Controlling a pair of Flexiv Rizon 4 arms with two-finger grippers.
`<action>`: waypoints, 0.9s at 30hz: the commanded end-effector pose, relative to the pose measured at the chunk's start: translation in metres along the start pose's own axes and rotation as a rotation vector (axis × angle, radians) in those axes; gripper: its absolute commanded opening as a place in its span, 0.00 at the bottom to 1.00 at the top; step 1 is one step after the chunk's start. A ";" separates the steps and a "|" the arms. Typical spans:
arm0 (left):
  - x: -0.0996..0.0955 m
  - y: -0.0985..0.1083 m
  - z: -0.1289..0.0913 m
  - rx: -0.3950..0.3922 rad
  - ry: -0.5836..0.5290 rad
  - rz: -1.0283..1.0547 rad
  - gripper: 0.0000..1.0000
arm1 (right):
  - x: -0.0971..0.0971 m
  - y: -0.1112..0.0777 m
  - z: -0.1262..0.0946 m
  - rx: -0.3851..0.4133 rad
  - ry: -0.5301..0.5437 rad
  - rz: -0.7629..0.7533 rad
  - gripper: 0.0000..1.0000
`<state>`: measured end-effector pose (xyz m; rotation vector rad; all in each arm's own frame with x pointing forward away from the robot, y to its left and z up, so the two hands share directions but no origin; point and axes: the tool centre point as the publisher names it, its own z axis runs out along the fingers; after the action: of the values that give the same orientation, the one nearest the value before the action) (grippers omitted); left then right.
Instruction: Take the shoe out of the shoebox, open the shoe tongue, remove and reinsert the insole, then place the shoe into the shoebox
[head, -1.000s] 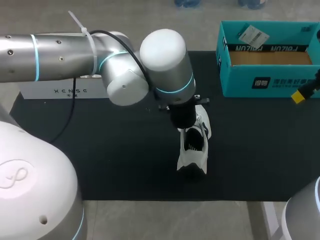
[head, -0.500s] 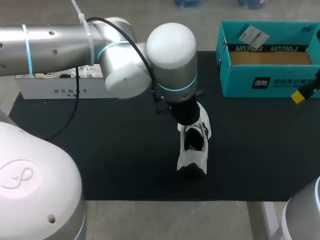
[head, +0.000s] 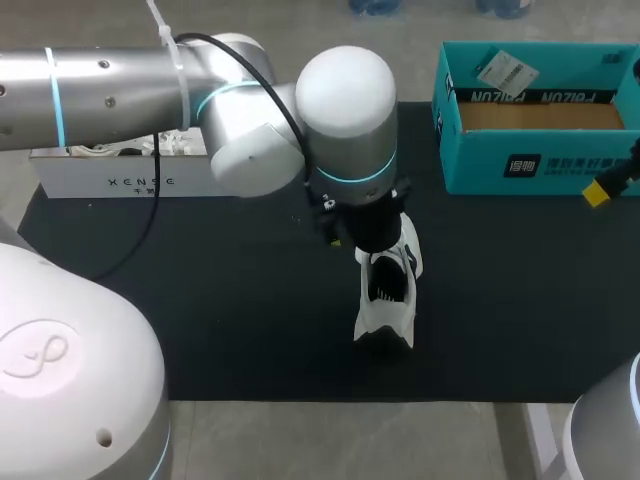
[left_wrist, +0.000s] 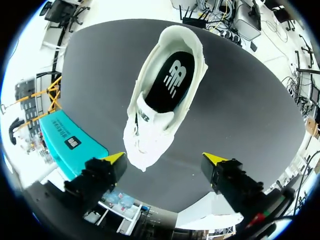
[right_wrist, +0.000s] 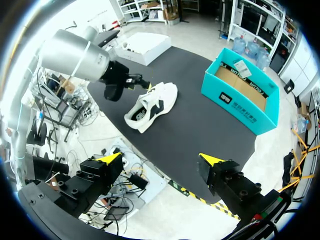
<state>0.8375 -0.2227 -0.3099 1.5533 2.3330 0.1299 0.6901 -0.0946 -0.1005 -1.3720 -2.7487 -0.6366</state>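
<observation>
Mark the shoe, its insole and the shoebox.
shoe (head: 384, 320): head view, white upper beside the dark opening.
insole (left_wrist: 169, 82): left wrist view, black surface inside the shoe.
shoebox (head: 475, 160): head view, teal front wall.

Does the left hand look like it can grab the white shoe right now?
Probably yes. The left hand hangs open just above the white shoe, its fingers spread wide, and nothing sits between hand and shoe to block it.
</observation>
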 end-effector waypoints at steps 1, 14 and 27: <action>0.006 0.001 -0.009 0.106 0.083 -0.074 1.00 | -0.001 0.002 0.001 0.005 0.001 0.000 1.00; 0.047 -0.039 -0.038 0.181 0.306 -0.581 1.00 | -0.001 0.002 0.001 0.005 0.001 0.000 1.00; 0.069 -0.060 -0.042 0.186 0.303 -0.863 1.00 | -0.001 0.002 0.001 0.005 0.001 0.000 1.00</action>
<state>0.7486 -0.1848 -0.3006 0.6178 3.0884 -0.0440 0.6901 -0.0946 -0.1005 -1.3719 -2.7486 -0.6365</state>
